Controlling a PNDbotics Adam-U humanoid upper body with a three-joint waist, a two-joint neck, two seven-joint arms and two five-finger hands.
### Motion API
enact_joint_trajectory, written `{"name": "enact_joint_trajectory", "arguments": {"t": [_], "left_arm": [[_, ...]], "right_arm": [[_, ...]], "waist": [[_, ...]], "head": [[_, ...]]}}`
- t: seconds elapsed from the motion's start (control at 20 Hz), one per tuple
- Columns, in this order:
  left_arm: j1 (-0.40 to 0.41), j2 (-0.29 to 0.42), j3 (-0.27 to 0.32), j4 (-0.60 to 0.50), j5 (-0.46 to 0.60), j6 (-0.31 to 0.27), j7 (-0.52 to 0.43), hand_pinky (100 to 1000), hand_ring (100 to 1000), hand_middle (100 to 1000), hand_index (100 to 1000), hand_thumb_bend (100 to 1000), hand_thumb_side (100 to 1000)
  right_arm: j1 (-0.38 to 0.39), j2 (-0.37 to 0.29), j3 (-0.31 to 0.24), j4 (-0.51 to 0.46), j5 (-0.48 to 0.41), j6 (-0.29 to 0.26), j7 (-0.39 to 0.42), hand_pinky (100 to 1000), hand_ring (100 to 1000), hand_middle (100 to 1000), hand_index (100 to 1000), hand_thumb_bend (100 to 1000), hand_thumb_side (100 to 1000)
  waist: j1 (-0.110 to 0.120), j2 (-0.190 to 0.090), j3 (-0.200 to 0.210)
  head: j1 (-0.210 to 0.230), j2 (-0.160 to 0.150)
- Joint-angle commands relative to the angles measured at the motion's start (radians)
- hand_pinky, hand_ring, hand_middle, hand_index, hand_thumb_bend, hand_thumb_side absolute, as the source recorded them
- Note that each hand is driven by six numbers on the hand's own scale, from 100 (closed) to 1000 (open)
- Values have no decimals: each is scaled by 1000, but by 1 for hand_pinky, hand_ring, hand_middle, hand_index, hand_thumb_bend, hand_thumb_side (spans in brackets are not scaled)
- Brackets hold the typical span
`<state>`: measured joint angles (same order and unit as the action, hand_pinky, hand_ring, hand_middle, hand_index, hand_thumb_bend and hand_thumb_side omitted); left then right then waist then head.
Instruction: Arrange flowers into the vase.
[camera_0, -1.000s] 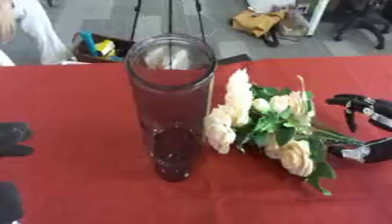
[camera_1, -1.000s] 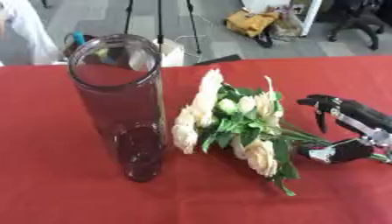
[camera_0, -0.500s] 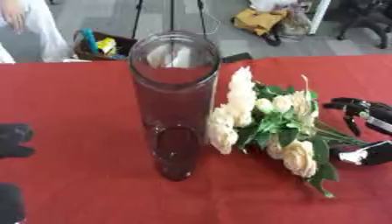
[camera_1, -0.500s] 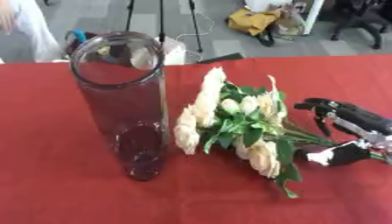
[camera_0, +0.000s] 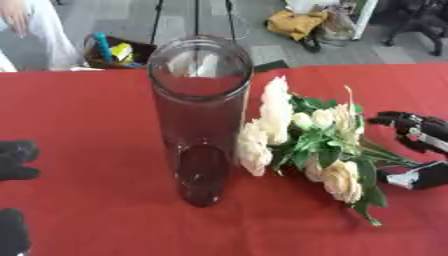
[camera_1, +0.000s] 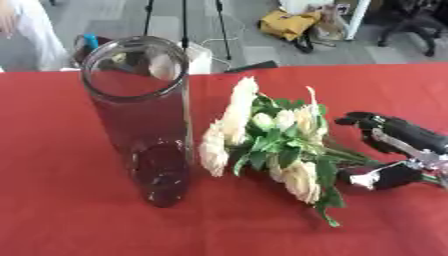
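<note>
A tall clear glass vase (camera_0: 201, 115) stands upright on the red tablecloth (camera_0: 87, 110), left of centre, with nothing in it. A bunch of cream roses (camera_1: 262, 140) with green leaves lies flat on the cloth to its right, blooms toward the vase and stems (camera_1: 350, 156) pointing right. My right hand (camera_1: 398, 137) is at the right edge, open. Its fingers (camera_1: 385, 127) lie above the stems and its thumb (camera_1: 385, 176) below, with the stems in the gap. My left hand (camera_0: 16, 160) shows as dark shapes at the left edge, away from the vase.
Past the table's far edge is a grey floor with tripod legs (camera_0: 194, 17), a yellow bag (camera_0: 293, 22) and a bin of coloured items (camera_0: 114, 50). A person in white (camera_0: 31, 30) stands at the far left. Red cloth lies bare in front of the vase.
My right hand has stayed in place around the stems. The vase and the roses have stayed where they were.
</note>
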<state>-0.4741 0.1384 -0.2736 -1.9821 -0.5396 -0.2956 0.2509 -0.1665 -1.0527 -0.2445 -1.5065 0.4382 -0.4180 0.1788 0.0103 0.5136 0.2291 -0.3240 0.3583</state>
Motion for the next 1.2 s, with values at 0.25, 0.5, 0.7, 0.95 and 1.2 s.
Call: {"name": "enact_joint_trajectory", "arguments": {"t": [0.25, 0.5, 0.7, 0.95, 1.2], "left_arm": [[-9, -4, -9, -18, 3, -1, -4, 610, 725, 718, 793, 100, 740], [-8, -5, -9, -18, 2, 0, -5, 608, 723, 717, 790, 100, 735], [-8, -6, -11, -18, 2, 0, -7, 607, 724, 718, 790, 100, 740], [-7, -6, -12, -18, 1, 0, -9, 605, 724, 718, 790, 100, 741], [-6, -7, -11, -18, 1, -1, -9, 602, 723, 717, 786, 100, 738]], "right_arm": [[-2, -22, 1, -11, 39, 10, -7, 961, 1000, 100, 1000, 434, 533], [-3, -16, 6, -12, 53, 13, -10, 948, 1000, 100, 1000, 422, 538], [-2, -15, 5, -10, 52, 17, -12, 951, 1000, 100, 1000, 411, 545], [0, -16, 3, -8, 46, 19, -12, 953, 1000, 100, 1000, 398, 549], [3, -15, 4, -8, 50, 19, -9, 936, 1000, 100, 975, 385, 549]], "waist": [[-1, -21, -1], [1, -19, -2], [3, -17, -6], [4, -16, -10], [7, -15, -11]], "head": [[-5, -15], [-7, -13], [-7, -14], [-7, -16], [-9, -16]]}}
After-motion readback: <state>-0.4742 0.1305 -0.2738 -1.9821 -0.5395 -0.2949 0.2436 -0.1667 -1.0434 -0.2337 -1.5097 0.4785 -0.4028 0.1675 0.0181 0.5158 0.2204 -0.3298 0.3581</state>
